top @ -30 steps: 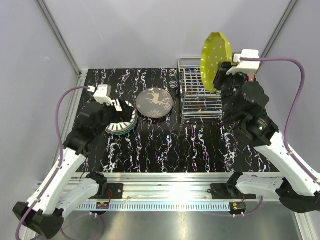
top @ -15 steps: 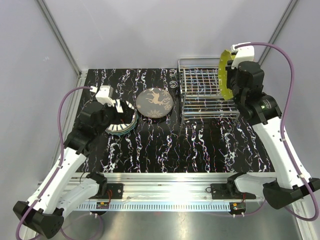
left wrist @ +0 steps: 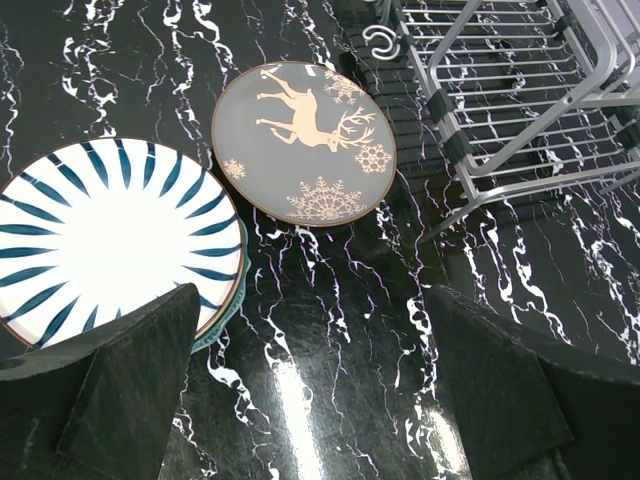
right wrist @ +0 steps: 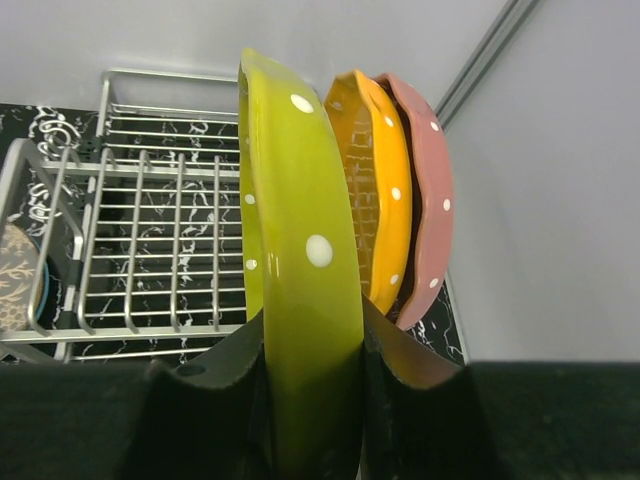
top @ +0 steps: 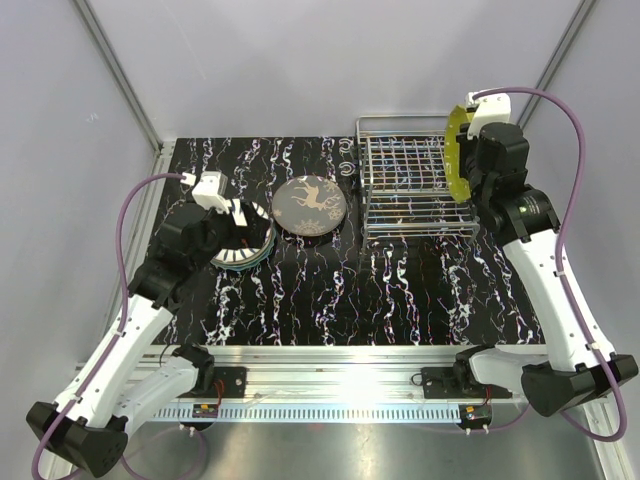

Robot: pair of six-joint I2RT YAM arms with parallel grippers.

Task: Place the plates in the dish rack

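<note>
My right gripper (right wrist: 312, 385) is shut on the rim of a yellow-green dotted plate (right wrist: 300, 260), held on edge over the right end of the chrome dish rack (top: 405, 185). An orange plate (right wrist: 380, 200) and a pink plate (right wrist: 430, 200) stand upright in the rack just right of it. The yellow-green plate also shows in the top view (top: 458, 150). My left gripper (left wrist: 310, 390) is open and empty, well above a blue-striped white plate (left wrist: 110, 240) that lies on a teal one. A dark grey plate with a pale deer motif (left wrist: 305, 140) lies flat between that stack and the rack.
The table top is black marble-patterned (top: 380, 290). The rack's left slots (right wrist: 150, 240) hold no plates. A grey wall stands close behind and right of the rack (right wrist: 560, 150). A metal rail (top: 330, 365) runs along the near edge.
My right arm has turned the yellow-green plate from face-on to edge-on and lowered it toward the rack's right end beside the orange plate. The left arm has hardly moved.
</note>
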